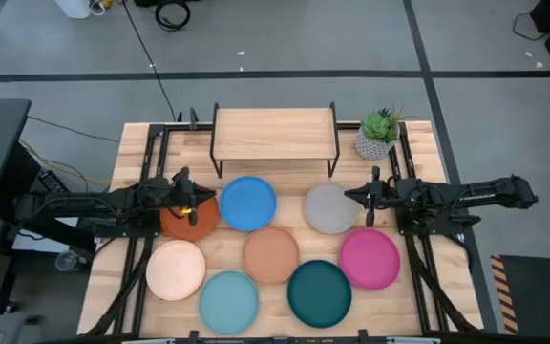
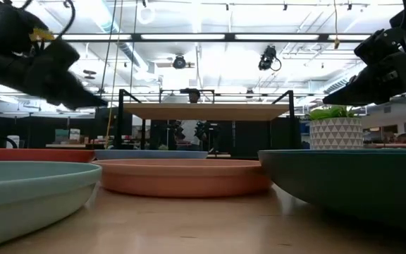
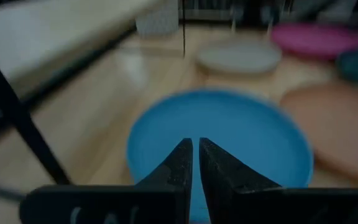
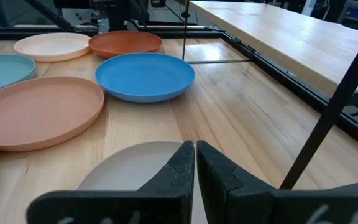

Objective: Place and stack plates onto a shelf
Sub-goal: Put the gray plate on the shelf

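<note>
Eight plates lie flat on the slatted table, in front of the shelf (image 1: 275, 132): blue (image 1: 247, 203), grey-white (image 1: 330, 208), orange-red (image 1: 185, 222), tan (image 1: 271, 255), magenta (image 1: 370, 258), dark teal (image 1: 319, 292), light teal (image 1: 228, 301) and pale peach (image 1: 175, 269). My left gripper (image 3: 192, 144) is shut. It hovers over the orange-red plate and points at the blue plate (image 3: 219, 140). My right gripper (image 4: 194, 146) is shut too. It hangs over the grey-white plate's (image 4: 132, 163) right edge, pointing toward the table's left. The low view shows both grippers raised off the table.
A potted plant (image 1: 378, 134) stands at the shelf's right end. The shelf's wood top (image 4: 291, 37) is bare, with thin black legs (image 4: 328, 124) below it. Black arm frames run along both table sides. Bare table lies between the shelf and the plates.
</note>
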